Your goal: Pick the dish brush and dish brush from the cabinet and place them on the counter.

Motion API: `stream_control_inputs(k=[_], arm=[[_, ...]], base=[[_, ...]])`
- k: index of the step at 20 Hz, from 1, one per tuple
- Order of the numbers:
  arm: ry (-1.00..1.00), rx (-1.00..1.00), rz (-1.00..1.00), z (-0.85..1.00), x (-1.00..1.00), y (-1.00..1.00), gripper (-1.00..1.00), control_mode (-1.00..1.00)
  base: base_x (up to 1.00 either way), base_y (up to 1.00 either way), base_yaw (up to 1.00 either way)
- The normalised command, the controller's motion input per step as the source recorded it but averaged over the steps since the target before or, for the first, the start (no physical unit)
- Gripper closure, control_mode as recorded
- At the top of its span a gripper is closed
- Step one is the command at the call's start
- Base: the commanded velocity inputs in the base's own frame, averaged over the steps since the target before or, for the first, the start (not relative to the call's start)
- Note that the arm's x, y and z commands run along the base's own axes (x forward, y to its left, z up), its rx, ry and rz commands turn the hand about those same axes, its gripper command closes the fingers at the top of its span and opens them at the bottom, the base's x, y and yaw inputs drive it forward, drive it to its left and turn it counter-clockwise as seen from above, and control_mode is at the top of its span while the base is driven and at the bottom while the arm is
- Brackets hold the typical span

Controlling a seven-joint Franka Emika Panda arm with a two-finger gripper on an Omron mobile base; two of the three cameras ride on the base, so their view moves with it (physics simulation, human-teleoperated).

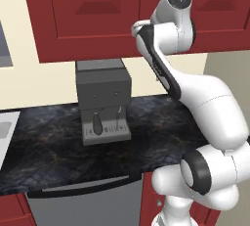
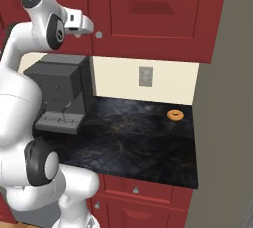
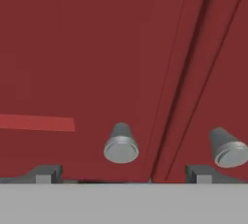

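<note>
Dish brushes: neither visible; judged to be behind the closed doors of the cabinet [image 2: 148, 10], so their exact spot can't be told.
Cabinet: dark red wall unit, both doors shut; panelled fronts meet at a dark seam in the hand view.
Knobs: left knob [image 3: 121, 144] and right knob [image 3: 227, 148] sit either side of that seam; one knob [image 2: 98, 34] also shows in the right base view, just beside the tip of the hand.
Pincer: pincer [image 3: 123, 173] is wide open, holding nothing; fingertips [image 3: 46, 173] sit low in the hand view, left knob roughly between them, close to the door but contact can't be confirmed.
Arm: raised high, hand pointed at the door front above the coffee machine [image 1: 103, 100].
Counter: black veined counter [image 2: 143, 138] carries the coffee machine and a small orange ring [image 2: 174, 115] near the right wall; no brush on it.
Done: nothing yet, apart from the approach to the door.
Left: open a door, take first brush, set it on the counter, repeat for second brush.
Current step, my read: lining up on the left knob to pull that door.
</note>
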Motion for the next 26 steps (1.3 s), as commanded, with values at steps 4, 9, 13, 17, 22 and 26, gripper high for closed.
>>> stream_control_inputs(k=[4, 9, 13, 17, 22, 26], arm=[[0.05, 0.00, -0.01, 0.00, 0.34, 0.00, -1.00, -1.00], [0.04, 0.00, 0.00, 0.00, 0.34, 0.00, -1.00, -1.00], [0.02, 0.00, 0.00, 0.00, 0.28, 0.01, -1.00, -1.00], [0.00, 0.00, 0.00, -0.07, 0.04, 0.00, -1.00, -1.00], [-0.01, 0.00, 0.00, -0.15, 0.00, 0.00, -1.00, -1.00], [-0.01, 0.00, 0.00, -0.13, 0.00, 0.00, -1.00, -1.00]], base=[[0.00, 0.00, 0.00], [0.00, 0.00, 0.00], [0.00, 0.00, 0.00], [0.00, 0.00, 0.00], [0.00, 0.00, 0.00], [0.00, 0.00, 0.00]])
